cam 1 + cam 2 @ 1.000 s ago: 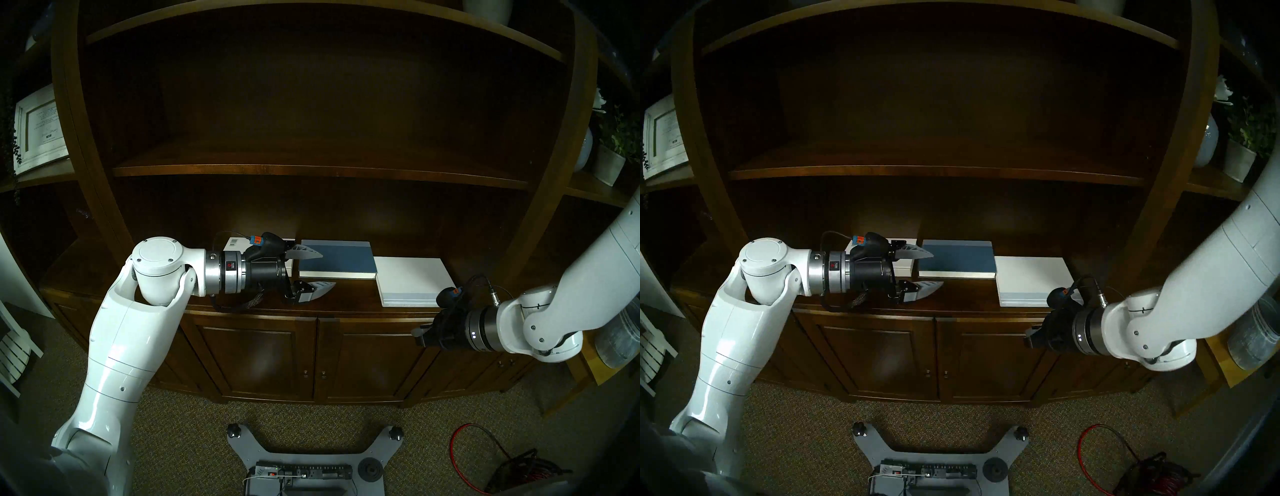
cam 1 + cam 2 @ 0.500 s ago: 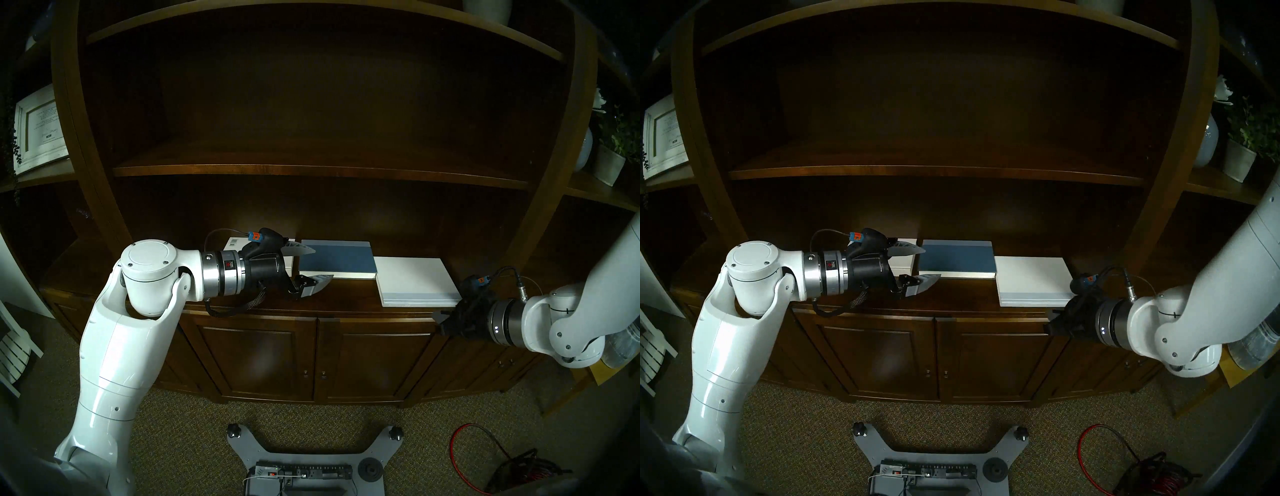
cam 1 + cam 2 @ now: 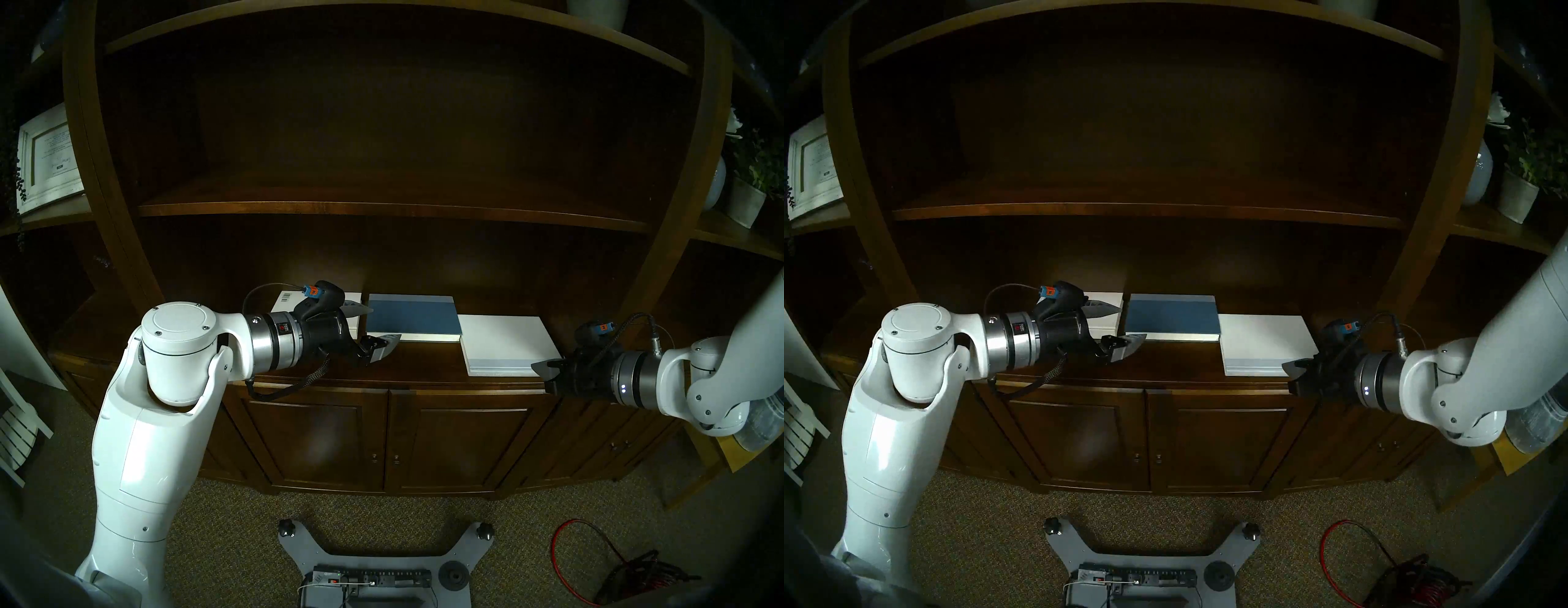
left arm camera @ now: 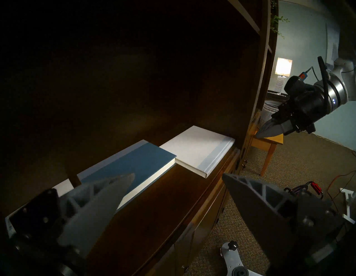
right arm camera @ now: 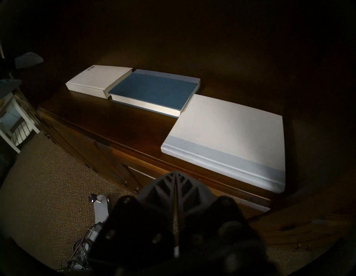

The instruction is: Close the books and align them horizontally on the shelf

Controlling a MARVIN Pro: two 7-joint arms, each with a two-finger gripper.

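Item 1. Shelf (image 3: 322, 373): deep, dark brown polished ledge above panelled cabinet doors (image 3: 314, 441). Carries three closed books, all lying flat in a row.

Item 2. Small white book (image 5: 98, 81): barcode near one corner. Sits at the 9 o'clock end of the row in the head views, toward the back of the shelf, largely hidden there by the left wrist. Its side edge lies just beside the blue book; whether they touch cannot be told.

Item 3. Blue book (image 3: 411, 316): pale band along its 12 o'clock edge, page block facing the front. Middle of the row, back edge roughly level with the small white book.

Item 4. Large white book (image 3: 507, 346): grey-blue strip along the edge nearest the shelf front. At the 3 o'clock end of the row, set further forward than the other two, so the row is stepped; its corner meets the blue book's corner.

Item 5. Left gripper (image 3: 377, 325): fingers (image 4: 107, 194) spread wide, holding nothing. One finger hangs over the small white book, the other over bare shelf at 7 o'clock of the blue book.

Item 6. Right gripper (image 3: 541, 368): fingers (image 5: 175, 185) pressed together, empty. Tip at the 4 o'clock corner of the large white book in the head views, out in front of the shelf edge; contact with the book not evident.

Item 7. Carpet (image 3: 237, 530): below, with the grey robot base (image 3: 382, 564).
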